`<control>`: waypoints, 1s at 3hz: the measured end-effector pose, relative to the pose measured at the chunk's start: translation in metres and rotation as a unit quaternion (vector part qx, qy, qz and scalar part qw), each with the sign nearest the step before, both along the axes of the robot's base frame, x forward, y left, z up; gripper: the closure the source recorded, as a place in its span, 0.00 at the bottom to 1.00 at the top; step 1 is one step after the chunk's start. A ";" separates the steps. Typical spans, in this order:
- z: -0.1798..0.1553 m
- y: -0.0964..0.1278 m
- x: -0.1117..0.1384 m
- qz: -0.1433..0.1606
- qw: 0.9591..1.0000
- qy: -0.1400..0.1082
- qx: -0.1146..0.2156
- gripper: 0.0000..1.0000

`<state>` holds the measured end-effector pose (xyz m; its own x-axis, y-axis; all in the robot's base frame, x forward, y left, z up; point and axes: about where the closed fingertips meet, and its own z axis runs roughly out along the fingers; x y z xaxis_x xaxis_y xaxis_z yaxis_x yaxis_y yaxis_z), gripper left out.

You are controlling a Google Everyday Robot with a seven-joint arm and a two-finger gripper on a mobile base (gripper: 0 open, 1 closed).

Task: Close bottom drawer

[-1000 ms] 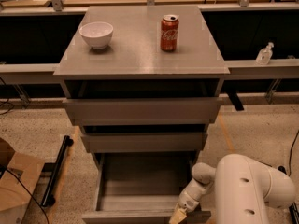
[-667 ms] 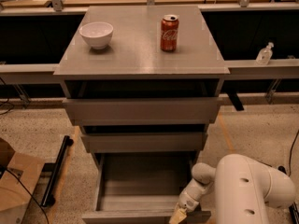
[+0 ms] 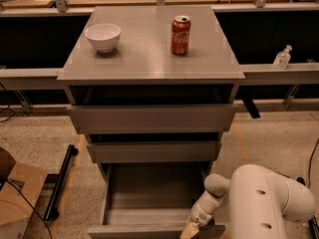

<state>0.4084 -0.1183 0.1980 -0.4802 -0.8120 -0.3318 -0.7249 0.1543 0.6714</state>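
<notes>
The bottom drawer (image 3: pixel 149 203) is pulled far out of the grey cabinet, its deep box empty and its front panel (image 3: pixel 134 231) at the lower edge of the camera view. My white arm (image 3: pixel 264 203) comes in from the lower right. My gripper (image 3: pixel 189 230) sits at the right end of the drawer's front panel, partly cut off by the frame edge. The two drawers above, the widest (image 3: pixel 149 117) and the medium one (image 3: pixel 152 151), stand only slightly out.
On the cabinet top (image 3: pixel 149 59) stand a white bowl (image 3: pixel 102 36) and a red soda can (image 3: pixel 181 35). A cardboard box (image 3: pixel 15 198) and a black bar (image 3: pixel 60 180) lie on the floor at left. A small bottle (image 3: pixel 281 58) sits on the right ledge.
</notes>
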 end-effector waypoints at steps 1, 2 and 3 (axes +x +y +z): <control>0.000 0.000 0.000 0.000 1.000 0.000 0.000 1.00; 0.000 0.000 0.000 0.000 1.000 0.000 0.000 1.00; 0.000 0.000 0.000 0.000 1.000 0.000 0.000 0.82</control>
<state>0.4086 -0.1183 0.1982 -0.4801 -0.8120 -0.3321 -0.7252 0.1543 0.6710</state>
